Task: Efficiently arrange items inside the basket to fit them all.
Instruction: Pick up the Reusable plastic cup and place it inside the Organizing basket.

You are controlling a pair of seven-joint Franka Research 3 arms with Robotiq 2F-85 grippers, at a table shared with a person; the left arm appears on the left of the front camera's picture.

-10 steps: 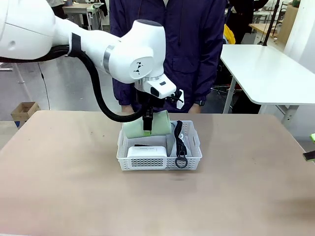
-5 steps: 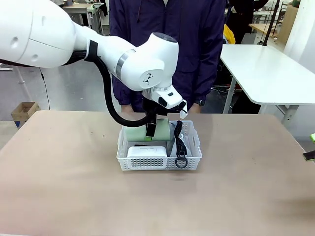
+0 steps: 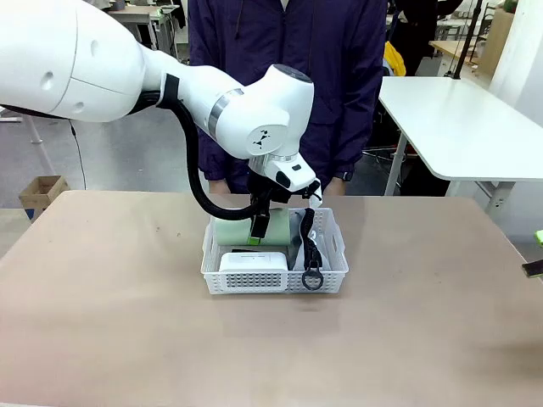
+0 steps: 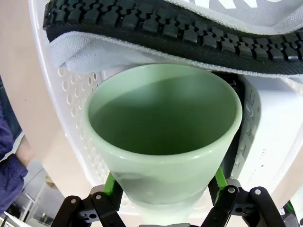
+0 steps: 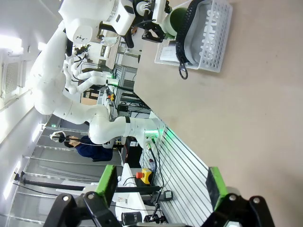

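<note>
We've got the left claw [image 3: 259,227] clamped on the green cup [image 4: 163,137] inside the basket [image 3: 327,280] (back left, beside the pouch [image 4: 199,28]); our right claw [image 5: 161,189] hangs wide apart over the counter [image 5: 255,109].

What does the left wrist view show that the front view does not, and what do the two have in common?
Only the left wrist view shows the empty inside of the green cup and the left hand clamped on both sides of it. Only the front view shows the ring. Both show the cup, the grey pouch beside it and the basket.
</note>
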